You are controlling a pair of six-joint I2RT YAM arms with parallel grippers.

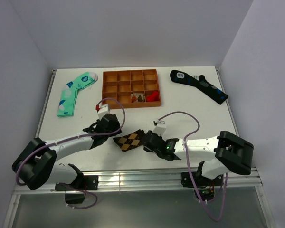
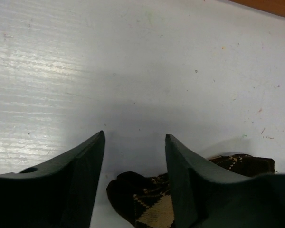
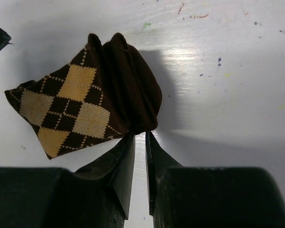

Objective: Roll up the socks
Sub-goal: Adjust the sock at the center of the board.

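The socks (image 1: 129, 141) lie as a folded bundle on the white table (image 1: 199, 118), close to its near edge and about midway between left and right, with a gripper on either side. The argyle face is up, brown with tan and beige diamonds, and the dark brown cuff is gathered in pleats on the side toward the right arm.

The right gripper (image 3: 140, 135) comes in from the right. Its jaws are drawn almost together, with only a thin slit between them, and they pinch the nearest corner of the cuff, where the pleats run together.

The left gripper (image 2: 135, 137) is just left of the bundle and a little farther back. Its fingers (image 2: 80, 175) stand well apart, and only bare table shows between the tips, so it grips nothing. In the left wrist view one dark end of the socks lies low between the roots of the fingers; whether it touches them cannot be told.

Toward the far side, a brown compartment tray (image 1: 104, 90) sits near the middle, with a small red piece (image 1: 153, 96) in a near-right compartment. A mint-green sock (image 1: 73, 92) lies far left and a black-navy sock (image 1: 199, 85) far right, both well apart from the grippers
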